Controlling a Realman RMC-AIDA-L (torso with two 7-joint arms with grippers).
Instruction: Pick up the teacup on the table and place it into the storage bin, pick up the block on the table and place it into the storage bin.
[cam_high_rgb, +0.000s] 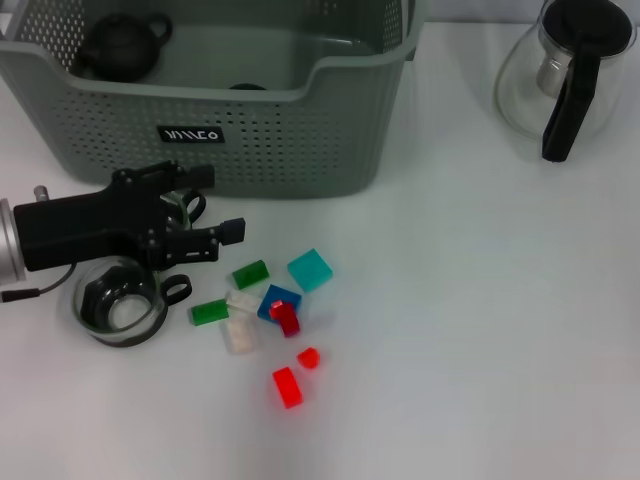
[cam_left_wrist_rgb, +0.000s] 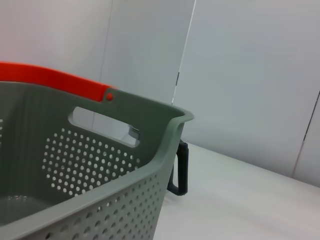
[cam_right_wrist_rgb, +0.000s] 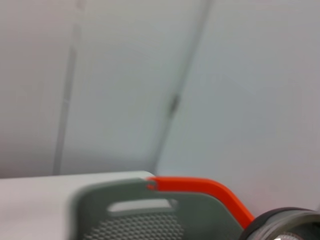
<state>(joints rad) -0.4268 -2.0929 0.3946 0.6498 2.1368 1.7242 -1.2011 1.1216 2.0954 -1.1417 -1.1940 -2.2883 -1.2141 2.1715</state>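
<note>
Teacup (cam_high_rgb: 118, 302): clear glass cup with a dark band and a side handle, standing upright on the white desk (cam_high_rgb: 480, 330), near the left edge, in front of the storage bin and apart from it.

Blocks: a loose cluster just beside the teacup, toward the middle of the desk. Two green blocks (cam_high_rgb: 250, 274), a teal block (cam_high_rgb: 310, 269), a blue block (cam_high_rgb: 279, 301) with a dark red piece (cam_high_rgb: 287, 318) on it, two pale translucent blocks (cam_high_rgb: 239, 334), a small red block (cam_high_rgb: 308, 357) and a larger red block (cam_high_rgb: 287, 387) nearest the front.

Storage bin (cam_high_rgb: 300, 140): grey-green perforated basket with a scooped front rim and a black label in white lettering, at the back left of the desk. A dark teapot (cam_high_rgb: 120, 45) sits inside at its left. The left wrist view shows an orange handle (cam_left_wrist_rgb: 55, 80) on the bin.

Left gripper (cam_high_rgb: 205, 215): black, reaching in from the left, above the teacup's far side and close to the bin's front wall; fingers parted, holding nothing.

Right gripper: not seen in the head view; fingers cannot be told.

Glass pitcher (cam_high_rgb: 565, 70): clear, with black lid and handle, at the back right, well apart from the bin.
</note>
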